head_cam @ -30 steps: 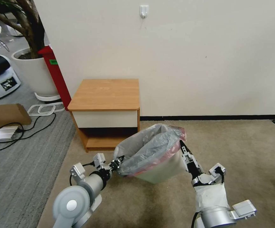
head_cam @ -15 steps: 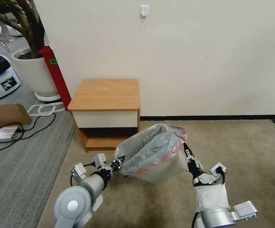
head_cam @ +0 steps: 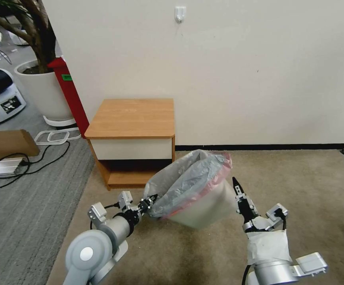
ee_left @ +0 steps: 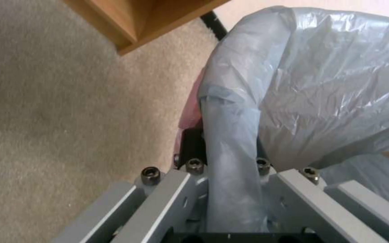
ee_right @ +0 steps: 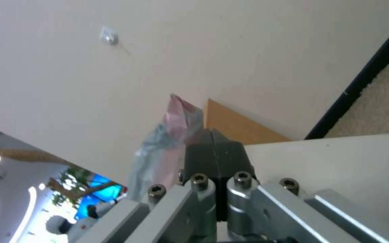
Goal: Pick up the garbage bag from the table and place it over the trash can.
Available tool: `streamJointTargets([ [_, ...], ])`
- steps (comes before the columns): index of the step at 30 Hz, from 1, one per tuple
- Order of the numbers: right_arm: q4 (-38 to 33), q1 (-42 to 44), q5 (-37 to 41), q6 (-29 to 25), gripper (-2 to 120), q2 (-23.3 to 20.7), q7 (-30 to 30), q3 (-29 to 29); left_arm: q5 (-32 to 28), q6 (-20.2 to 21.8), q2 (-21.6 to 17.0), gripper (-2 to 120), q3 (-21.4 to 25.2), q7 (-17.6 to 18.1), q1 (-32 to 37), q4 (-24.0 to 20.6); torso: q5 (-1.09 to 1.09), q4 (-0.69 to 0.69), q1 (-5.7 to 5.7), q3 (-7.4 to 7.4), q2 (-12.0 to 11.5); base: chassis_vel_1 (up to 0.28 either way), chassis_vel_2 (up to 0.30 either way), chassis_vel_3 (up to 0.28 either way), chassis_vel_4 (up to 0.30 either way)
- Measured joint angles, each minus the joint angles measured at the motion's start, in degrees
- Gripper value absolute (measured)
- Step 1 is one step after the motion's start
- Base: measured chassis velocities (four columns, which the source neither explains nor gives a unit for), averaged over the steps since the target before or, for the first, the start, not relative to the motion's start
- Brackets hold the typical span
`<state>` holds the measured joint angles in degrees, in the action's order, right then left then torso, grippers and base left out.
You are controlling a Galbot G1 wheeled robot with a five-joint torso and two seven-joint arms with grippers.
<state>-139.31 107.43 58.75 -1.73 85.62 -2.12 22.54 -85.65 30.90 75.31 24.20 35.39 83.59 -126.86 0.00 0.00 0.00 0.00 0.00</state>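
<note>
The garbage bag (head_cam: 188,184) is draped over the mouth of the trash can (head_cam: 203,208), which leans tilted on the carpet (head_cam: 310,186) just in front of the table (head_cam: 132,136). The left claw (head_cam: 150,202) pinches a fold of the bag at the can's near-left rim. The right claw (head_cam: 237,187), pressed shut on nothing, sits just beside the can's right wall, with a red cabinet (head_cam: 69,93) and a white plant pot (head_cam: 41,93) beyond the table.

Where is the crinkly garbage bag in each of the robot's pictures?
Head view: the garbage bag sits low in the middle, over the tilted trash can, its left edge at the left gripper.
Left wrist view: the bag spreads across the far side, a fold running into the gripper.
Right wrist view: a pinkish-grey flap beside the right gripper.
Shared landmark: the wooden table.
</note>
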Motion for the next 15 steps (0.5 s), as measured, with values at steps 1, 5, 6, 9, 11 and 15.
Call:
streamJointTargets([
  [1, -0.4, 0.2, 0.8, 0.1, 0, 0.2, 0.3, 0.0, -0.2, 0.0, 0.0, 3, 0.1, 0.2, 0.0, 0.0, 0.00, 0.00, 0.00, 0.00, 0.0, 0.000, 0.000, 0.000, 0.000],
  [5, -1.2, 0.1, 1.3, 0.7, 7, 0.6, 1.1, -0.7, -0.5, 0.0, -0.1, 3, 0.1, 0.4, -0.2, 0.0, 0.00, 0.00, 0.00, 0.00, 0.0, 0.000, 0.000, 0.000, 0.000],
  [6, -1.2, 0.1, 1.3, 0.7, 7, 0.6, 1.1, -0.7, -0.5, 0.0, -0.1, 3, 0.1, 0.4, -0.2, 0.0, 0.00, 0.00, 0.00, 0.00, 0.0, 0.000, 0.000, 0.000, 0.000],
  [9, -0.5, -0.8, 1.0, 1.2, 24, 0.9, 1.4, -0.9, -0.6, 0.1, -0.1, 3, -0.1, 0.6, -0.4, 0.0, 0.00, 0.00, 0.00, 0.00, 0.0, 0.000, 0.000, 0.000, 0.000],
  [11, -0.1, -1.1, 0.9, 1.3, 28, 1.0, 1.5, -0.9, -0.6, 0.1, -0.1, 3, -0.3, 0.7, -0.4, -0.1, 0.00, 0.00, 0.00, 0.00, 0.0, 0.000, 0.000, 0.000, 0.000],
  [15, 0.6, -1.4, 0.7, 1.4, 41, 1.2, 1.9, -0.9, -0.6, 0.1, 0.1, 3, -0.8, 0.8, -0.5, -0.1, 0.00, 0.00, 0.00, 0.00, 0.0, 0.000, 0.000, 0.000, 0.000],
])
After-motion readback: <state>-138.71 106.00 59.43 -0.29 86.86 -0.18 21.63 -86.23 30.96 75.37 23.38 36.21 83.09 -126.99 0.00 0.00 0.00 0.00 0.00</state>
